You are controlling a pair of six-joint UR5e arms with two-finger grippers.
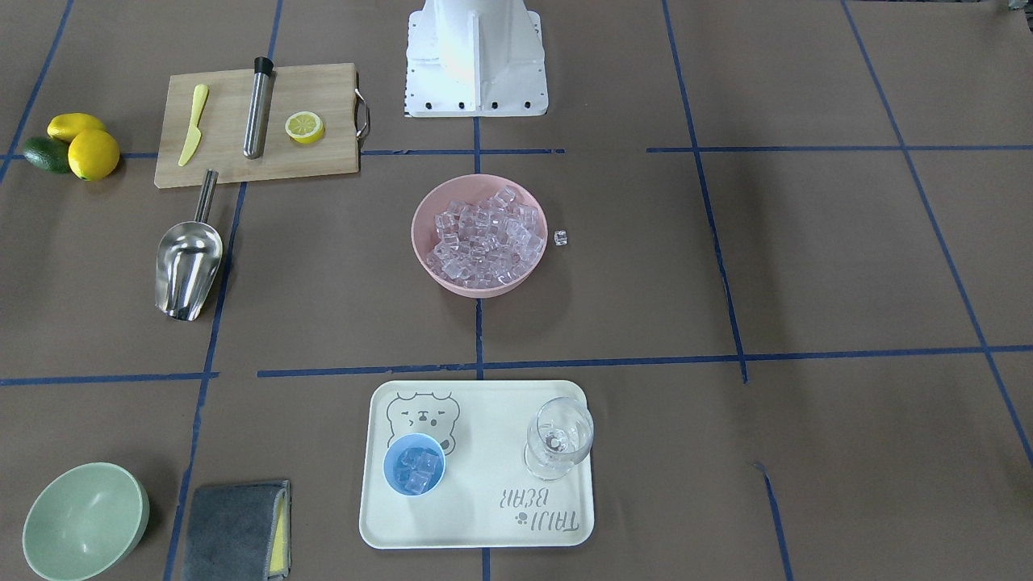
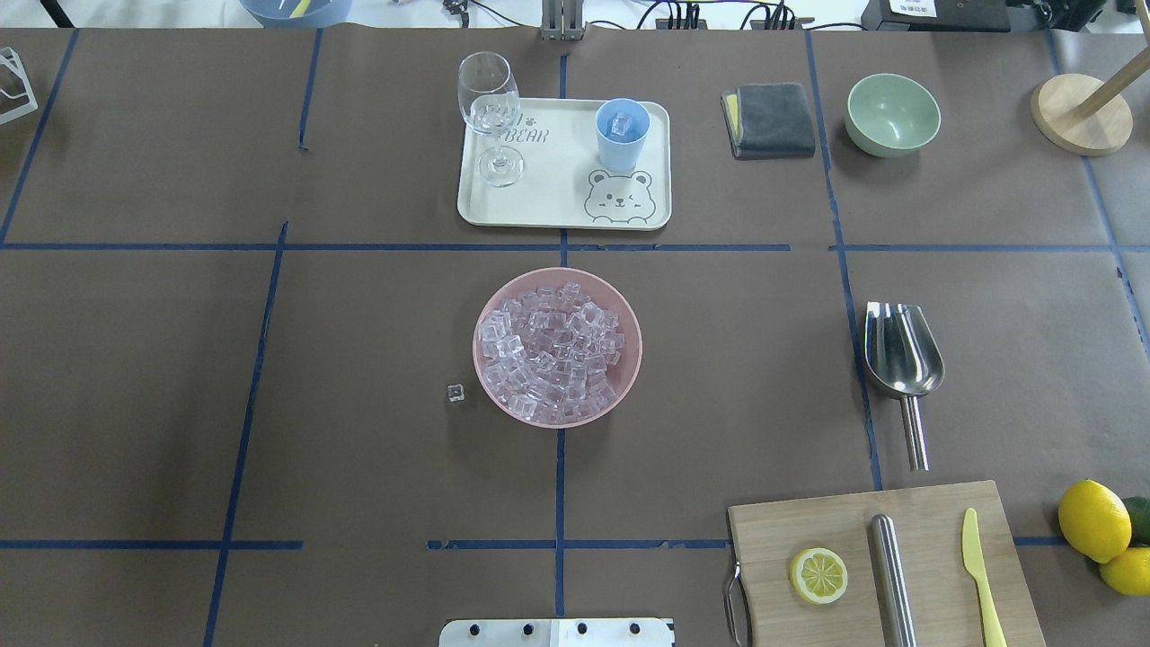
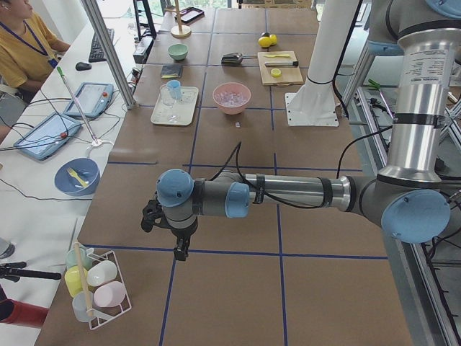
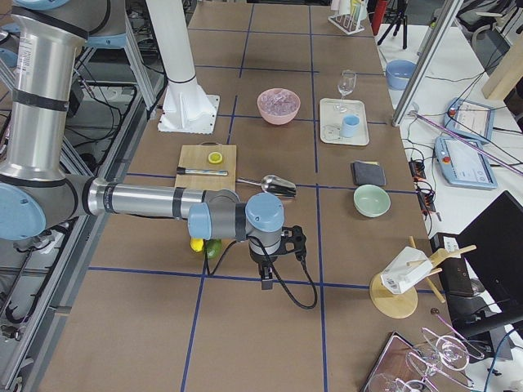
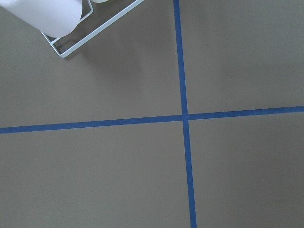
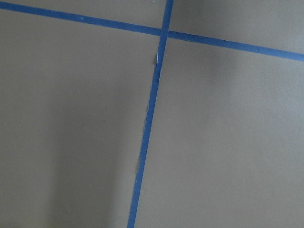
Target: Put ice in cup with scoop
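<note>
left arm [image 3: 288,191]: we stand our upper arm upright and stretch the forearm level over the table [image 3: 238,288], well apart from the pink bowl [image 3: 232,97], toward the table's end on our left.
left gripper [image 3: 181,251]: we point it straight down, well above the table surface; we cannot tell whether its jaws are parted.
right arm [image 4: 147,200]: we hold the same pose here, upper arm upright and forearm level, well apart from the pink bowl on our right side.
right gripper [image 4: 265,282]: it hangs pointing down, well above the table surface; we cannot tell how its jaws stand.
</note>
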